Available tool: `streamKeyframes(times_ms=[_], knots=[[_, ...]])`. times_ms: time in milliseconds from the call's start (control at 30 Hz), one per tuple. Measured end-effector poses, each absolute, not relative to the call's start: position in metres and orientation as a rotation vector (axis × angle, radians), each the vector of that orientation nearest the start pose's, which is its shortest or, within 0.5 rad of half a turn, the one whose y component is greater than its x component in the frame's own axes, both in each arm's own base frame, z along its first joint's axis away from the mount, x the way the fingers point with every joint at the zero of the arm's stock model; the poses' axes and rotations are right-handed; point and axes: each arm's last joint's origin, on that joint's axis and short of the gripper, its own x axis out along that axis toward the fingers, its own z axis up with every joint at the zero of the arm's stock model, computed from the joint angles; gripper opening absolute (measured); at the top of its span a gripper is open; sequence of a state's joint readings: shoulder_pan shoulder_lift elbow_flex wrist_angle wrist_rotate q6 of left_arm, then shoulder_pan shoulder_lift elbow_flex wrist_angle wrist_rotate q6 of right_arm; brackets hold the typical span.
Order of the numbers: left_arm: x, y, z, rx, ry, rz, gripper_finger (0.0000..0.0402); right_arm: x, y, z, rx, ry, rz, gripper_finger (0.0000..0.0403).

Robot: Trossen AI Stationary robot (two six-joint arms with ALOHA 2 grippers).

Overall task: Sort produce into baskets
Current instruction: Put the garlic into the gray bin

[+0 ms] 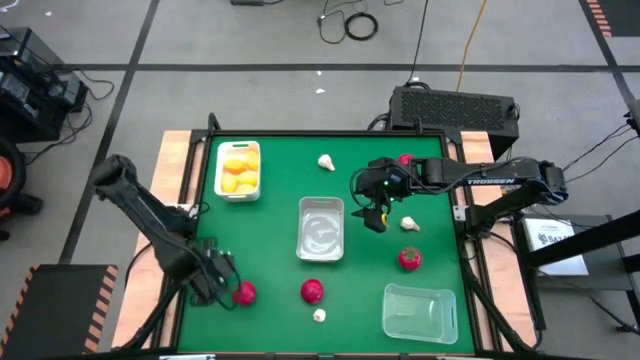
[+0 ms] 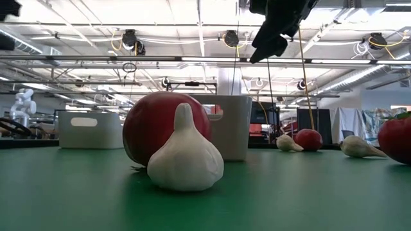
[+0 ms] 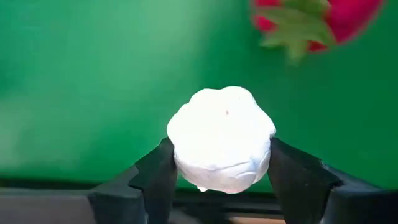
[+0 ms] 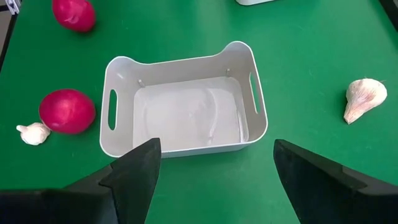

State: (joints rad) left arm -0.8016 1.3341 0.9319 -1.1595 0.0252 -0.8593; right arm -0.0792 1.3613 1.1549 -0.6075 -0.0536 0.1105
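My left gripper [image 1: 218,278] is at the near left of the green table, pointing down, shut on an off-white garlic bulb [image 3: 221,137]; the gripper hides the bulb in the high view. A tomato [image 1: 243,293] lies just beside it. My right gripper [image 1: 375,215] hangs open above the table, right of the empty white basket [image 1: 320,228] at the middle, which fills its wrist view [image 4: 183,112]. The white basket [image 1: 238,170] at the far left holds several lemons. A clear basket [image 1: 420,312] stands empty at the near right. My left gripper pinches the garlic bulb between its two fingers, one on each of two opposite sides [image 3: 180,155]. The fingers [image 3: 155,177] come from above, pointing down. The bulb's round lobed face is turned toward the wrist, and it looks lifted clear of the green mat.
Loose on the mat are tomatoes [image 1: 312,291] [image 1: 409,259] [image 1: 404,160] and garlic bulbs [image 1: 319,316] [image 1: 409,224] [image 1: 326,162]. In the low view the near garlic [image 2: 185,160] and a tomato [image 2: 164,125] stand before the middle basket [image 2: 231,125].
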Motion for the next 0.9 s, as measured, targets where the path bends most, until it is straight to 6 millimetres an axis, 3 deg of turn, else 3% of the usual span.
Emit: streamKeyframes(times_ms=[167,400,633,900], knots=[[0.157,-0.118,0.249,-0.112,1.323,0.174,0.0224,0.282,-0.021,0.299,0.170,0.819,-0.074,0.0302],[0.207,-0.078,0.260,-0.058,1.022,0.204,0.0224,0.280,-0.021,0.297,0.232,0.854,-0.104,0.0302],[0.269,-0.038,0.255,0.047,0.795,0.177,0.0224,0.272,-0.020,0.291,0.328,0.943,-0.159,0.0302],[0.320,-0.006,0.224,-0.028,0.703,0.069,0.0224,0.260,-0.017,0.284,0.471,1.089,-0.265,0.0302]])
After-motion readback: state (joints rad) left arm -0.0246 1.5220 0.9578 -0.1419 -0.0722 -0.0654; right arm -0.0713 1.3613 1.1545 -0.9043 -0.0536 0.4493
